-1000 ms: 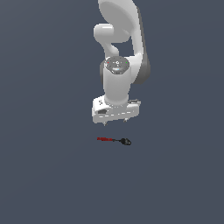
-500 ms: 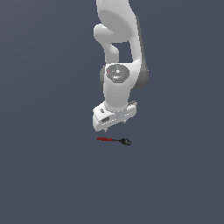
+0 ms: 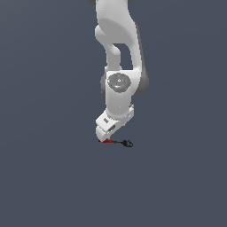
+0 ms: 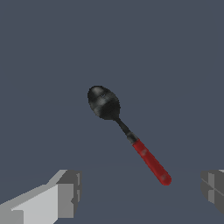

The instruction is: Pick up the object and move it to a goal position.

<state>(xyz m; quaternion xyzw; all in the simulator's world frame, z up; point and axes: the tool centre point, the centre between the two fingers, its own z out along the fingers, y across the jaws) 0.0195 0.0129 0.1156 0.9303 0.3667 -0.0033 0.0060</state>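
Glossy white arm (image 3: pixel 119 66), grey joint caps

There was one spoon (image 4: pixel 127 133), with a red handle and a black bowl. There was one white robot arm (image 3: pixel 119 66). It had one gripper (image 4: pixel 140 192) with two fingers (image 4: pixel 68 192). One gray floor (image 3: pixel 44 177) lay underneath.

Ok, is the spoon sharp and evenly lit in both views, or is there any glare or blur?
Wrist view: the spoon is crisp, with soft highlights on its bowl. Exterior view: it is tiny and coarse, its red end partly hidden under the claw; flat light, no clear shadow.
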